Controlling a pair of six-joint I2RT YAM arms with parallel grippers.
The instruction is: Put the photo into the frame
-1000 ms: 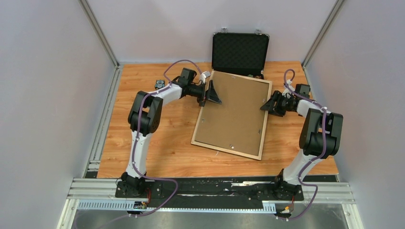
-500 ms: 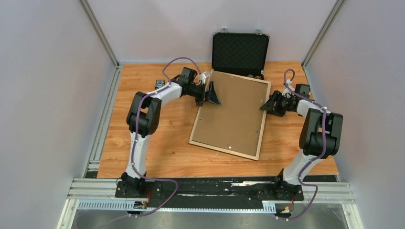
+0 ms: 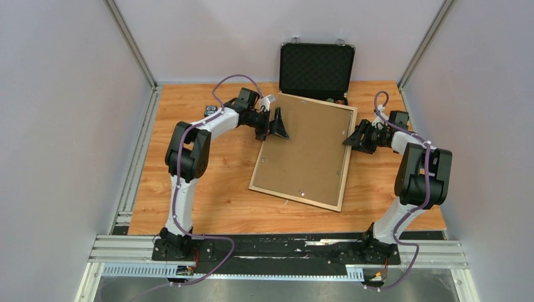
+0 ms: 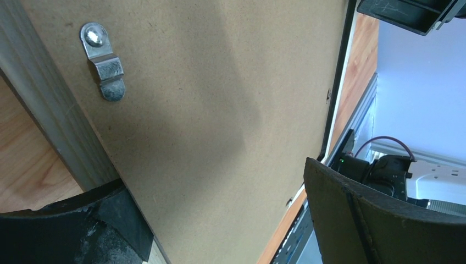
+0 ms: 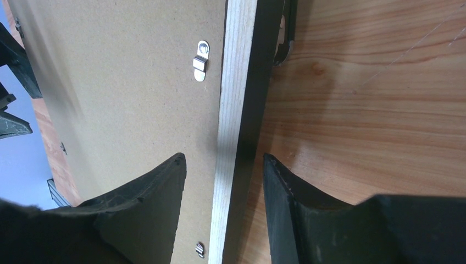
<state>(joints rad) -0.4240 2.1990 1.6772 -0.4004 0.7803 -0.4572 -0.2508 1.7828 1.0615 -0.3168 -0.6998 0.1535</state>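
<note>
The frame (image 3: pixel 296 200) lies back up on the table, its light wood rail (image 5: pixel 233 110) around the brown backing panel (image 3: pixel 308 154). The photo is hidden. My left gripper (image 3: pixel 275 129) is wide open at the frame's upper left edge. In the left wrist view one finger (image 4: pixel 66 231) sits outside the rail (image 4: pixel 49 121) and the other (image 4: pixel 384 220) hovers over the backing (image 4: pixel 220 110). At the right edge my right gripper (image 3: pixel 350 139) stands half open astride the rail: one fingertip (image 5: pixel 170 170) over the backing, the other (image 5: pixel 275 176) beside the black outer side.
An open black case (image 3: pixel 317 69) stands at the back, just behind the frame's top edge. A small dark object (image 3: pixel 210 111) lies by the left forearm. Metal turn clips (image 4: pixel 104 63) (image 5: pixel 201 60) hold the backing. Grey walls close in both sides.
The frame slid slightly to the left early in the second, then stayed still. The left jaws widened a touch. The right gripper kept its place and width.
</note>
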